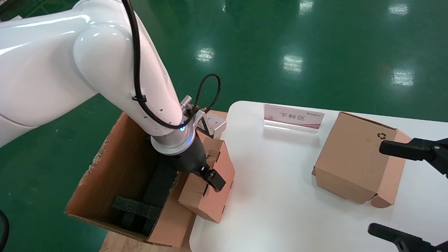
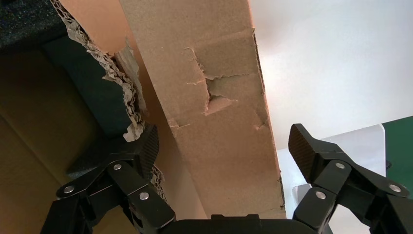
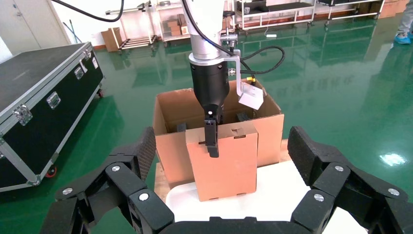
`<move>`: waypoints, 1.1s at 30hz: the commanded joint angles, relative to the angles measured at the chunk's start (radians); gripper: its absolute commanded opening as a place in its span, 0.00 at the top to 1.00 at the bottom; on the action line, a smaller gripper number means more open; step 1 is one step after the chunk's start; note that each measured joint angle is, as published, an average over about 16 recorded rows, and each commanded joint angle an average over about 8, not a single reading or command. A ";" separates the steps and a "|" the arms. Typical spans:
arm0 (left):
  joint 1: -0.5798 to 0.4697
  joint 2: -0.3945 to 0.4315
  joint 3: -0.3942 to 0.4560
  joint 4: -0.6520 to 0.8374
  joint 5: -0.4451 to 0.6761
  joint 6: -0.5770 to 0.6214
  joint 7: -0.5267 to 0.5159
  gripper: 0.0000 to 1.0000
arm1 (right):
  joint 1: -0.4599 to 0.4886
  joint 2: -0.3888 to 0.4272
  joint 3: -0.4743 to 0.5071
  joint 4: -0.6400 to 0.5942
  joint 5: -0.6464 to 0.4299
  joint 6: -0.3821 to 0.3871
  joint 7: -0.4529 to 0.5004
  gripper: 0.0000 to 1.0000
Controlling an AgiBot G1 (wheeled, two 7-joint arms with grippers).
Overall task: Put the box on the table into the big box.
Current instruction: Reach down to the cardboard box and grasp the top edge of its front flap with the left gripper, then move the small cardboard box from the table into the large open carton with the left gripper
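the big box (image 1: 115, 175) stands on a wooden surface (image 1: 280, 52) at the left, against the edge of the white surface (image 1: 280, 196), its flaps open and torn at the edges, with black foam blocks (image 1: 140, 206) lying inside. just right of it the left gripper (image 1: 206, 171) reaches down from the white arm and straddles the top of the box (image 1: 210, 189), one finger on the side facing the surface and the other on the side toward the big box. in the left wrist view the fingers (image 2: 304, 148) stand apart from the cardboard on both sides, so the gripper is open around the box, not pressing it. the box is tilted, resting on the surface's left edge and leaning against the big box's wall. farther right a small pink sign (image 1: 293, 117) stands near the back of the surface. beyond it sits a second cardboard box (image 1: 353, 161) with a black recycling mark on its top. at the far right the right gripper (image 1: 409, 189) hovers over the surface beside that second box, its fingers spread wide and holding nothing.
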 commanded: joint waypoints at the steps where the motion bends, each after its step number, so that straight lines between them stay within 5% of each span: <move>1: 0.001 0.000 0.001 0.000 0.001 0.000 -0.001 1.00 | 0.000 0.000 0.000 0.000 0.000 0.000 0.000 0.08; 8: 0.002 0.002 0.002 0.001 0.002 -0.001 -0.002 1.00 | 0.000 0.000 0.000 0.000 0.000 0.000 0.000 0.96; 14: 0.002 0.001 0.002 0.001 0.002 -0.001 -0.002 1.00 | 0.000 0.000 0.000 0.000 0.000 0.000 0.000 1.00; 22: 0.002 0.001 0.002 0.001 0.001 -0.001 -0.002 1.00 | 0.000 0.000 0.000 0.000 0.000 0.000 0.000 0.05; 33: 0.001 -0.003 0.001 0.002 0.002 -0.001 0.000 1.00 | 0.000 0.000 0.000 0.000 0.000 0.000 0.000 0.00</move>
